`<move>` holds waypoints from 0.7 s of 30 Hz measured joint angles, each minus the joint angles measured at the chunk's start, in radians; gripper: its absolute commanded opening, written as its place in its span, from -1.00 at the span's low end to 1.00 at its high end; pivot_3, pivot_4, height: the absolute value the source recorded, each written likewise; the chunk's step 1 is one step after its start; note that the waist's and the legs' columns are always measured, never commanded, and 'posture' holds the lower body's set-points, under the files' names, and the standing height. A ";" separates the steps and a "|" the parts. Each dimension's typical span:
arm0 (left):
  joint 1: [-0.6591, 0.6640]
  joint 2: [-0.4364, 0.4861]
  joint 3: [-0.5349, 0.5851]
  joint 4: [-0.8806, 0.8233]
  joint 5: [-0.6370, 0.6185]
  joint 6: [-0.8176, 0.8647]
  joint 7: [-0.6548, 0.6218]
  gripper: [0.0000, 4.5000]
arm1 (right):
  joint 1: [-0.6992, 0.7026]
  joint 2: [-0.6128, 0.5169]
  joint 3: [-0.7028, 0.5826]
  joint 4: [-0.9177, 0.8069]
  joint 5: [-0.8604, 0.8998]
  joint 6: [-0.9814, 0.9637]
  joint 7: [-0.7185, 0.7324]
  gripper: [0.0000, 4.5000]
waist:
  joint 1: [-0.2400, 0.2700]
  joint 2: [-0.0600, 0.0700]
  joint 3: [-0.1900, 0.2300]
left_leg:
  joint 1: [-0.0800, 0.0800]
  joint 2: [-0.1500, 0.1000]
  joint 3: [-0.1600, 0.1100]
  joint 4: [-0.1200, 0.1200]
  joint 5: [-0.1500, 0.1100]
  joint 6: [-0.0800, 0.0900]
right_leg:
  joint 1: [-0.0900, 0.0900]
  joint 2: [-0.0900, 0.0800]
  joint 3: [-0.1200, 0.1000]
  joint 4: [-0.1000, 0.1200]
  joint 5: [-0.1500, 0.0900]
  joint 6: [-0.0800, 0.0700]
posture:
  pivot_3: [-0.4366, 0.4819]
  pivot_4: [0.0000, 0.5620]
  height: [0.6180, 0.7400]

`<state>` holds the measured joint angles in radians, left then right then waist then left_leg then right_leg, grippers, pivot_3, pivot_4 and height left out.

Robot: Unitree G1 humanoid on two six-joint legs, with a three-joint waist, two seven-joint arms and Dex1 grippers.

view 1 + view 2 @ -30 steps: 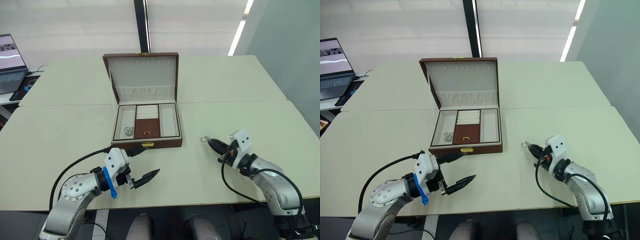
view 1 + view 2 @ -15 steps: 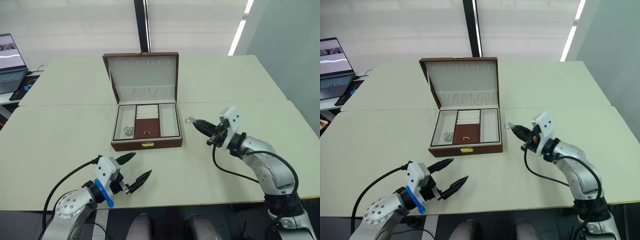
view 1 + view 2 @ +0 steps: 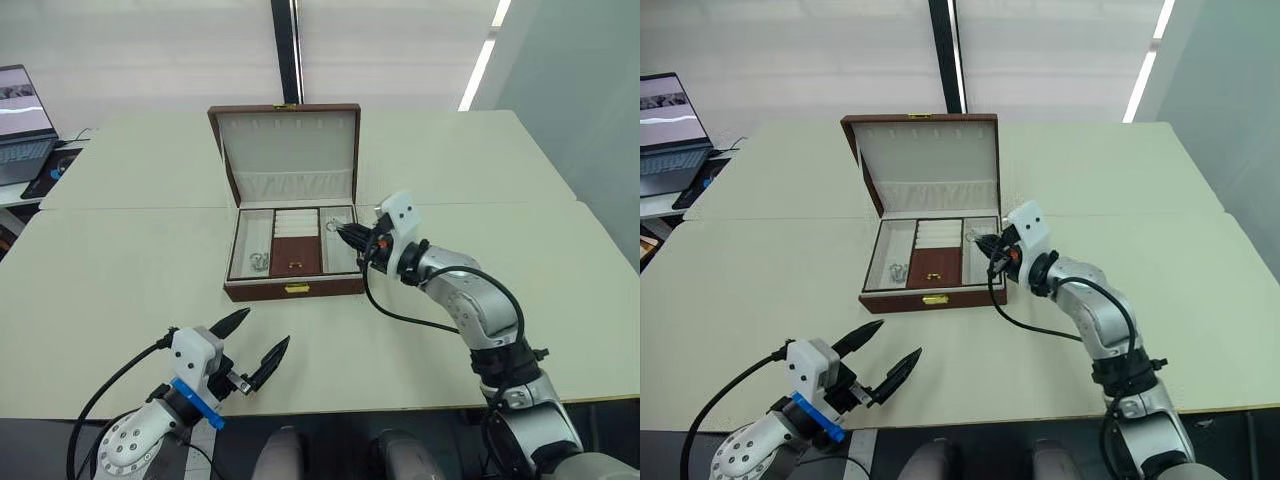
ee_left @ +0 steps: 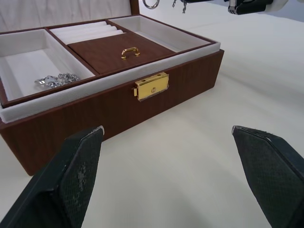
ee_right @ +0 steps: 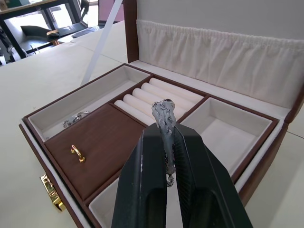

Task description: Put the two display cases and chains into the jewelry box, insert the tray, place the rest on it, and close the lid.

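Note:
The jewelry box point(image 3: 293, 288) stands open mid-table, its lid point(image 3: 285, 150) upright at the back. The tray point(image 3: 294, 255) sits inside it, with ring rolls and a dark red centre. One chain point(image 3: 259, 262) lies in the tray's left compartment. My right gripper point(image 3: 345, 233) is shut on another chain point(image 5: 164, 118), whose ring hangs just above the tray's right compartment point(image 5: 223, 130). My left gripper point(image 3: 265, 328) is open and holds nothing. It hovers near the table's front edge, left of the box's gold clasp point(image 4: 151, 86). The two display cases are out of view.
A laptop point(image 3: 20, 130) sits on a side table at the far left. A black post point(image 3: 286, 50) rises behind the box. Bare tabletop point(image 3: 480, 170) lies on both sides of the box.
My right gripper has carried the chain left from the table's right side to above the box's right compartment. My left gripper has drawn back toward the front edge.

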<state>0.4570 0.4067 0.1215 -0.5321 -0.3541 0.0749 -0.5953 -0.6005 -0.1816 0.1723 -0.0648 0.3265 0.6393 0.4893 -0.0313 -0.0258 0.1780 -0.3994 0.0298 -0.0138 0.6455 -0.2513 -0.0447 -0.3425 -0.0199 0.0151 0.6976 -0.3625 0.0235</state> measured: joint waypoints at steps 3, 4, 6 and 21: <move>0.012 -0.010 -0.004 -0.017 0.007 -0.001 0.016 1.00 | -0.002 0.016 -0.001 0.024 -0.005 -0.007 -0.012 -0.99 | 0.000 0.000 0.000 | 0.000 0.000 0.000 0.000 0.000 0.000 | 0.000 0.000 0.000 0.000 0.000 0.000 | -0.05 -0.47 1.00; 0.019 -0.015 -0.007 -0.020 0.012 -0.001 0.020 1.00 | -0.002 0.020 -0.001 0.035 -0.009 -0.008 -0.014 -0.99 | 0.000 0.000 0.000 | 0.000 0.000 0.000 0.000 0.000 0.000 | 0.000 0.000 0.000 0.000 0.000 0.000 | -0.05 -0.47 1.00; 0.021 -0.018 -0.008 -0.022 0.019 -0.001 0.024 1.00 | -0.002 0.025 -0.003 0.039 -0.009 -0.008 -0.014 -0.99 | -0.001 0.000 0.000 | 0.000 0.000 0.000 0.000 0.000 0.000 | 0.000 0.000 0.000 0.000 0.000 0.000 | -0.05 -0.47 1.00; -0.018 -0.020 -0.026 -0.020 0.028 -0.003 0.039 1.00 | -0.001 0.036 -0.034 0.043 -0.005 0.004 -0.014 0.97 | 0.000 0.000 0.000 | 0.000 0.000 0.000 0.000 0.000 0.000 | 0.000 0.000 0.000 0.000 0.000 0.000 | -0.05 -0.47 1.00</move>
<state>0.4385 0.3869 0.0954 -0.5518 -0.3264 0.0722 -0.5565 -0.6015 -0.1453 0.1386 -0.0215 0.3210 0.6431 0.4750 -0.0317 -0.0256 0.1781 -0.3995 0.0298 -0.0135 0.6453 -0.2513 -0.0447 -0.3429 -0.0199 0.0153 0.6976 -0.3625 0.0235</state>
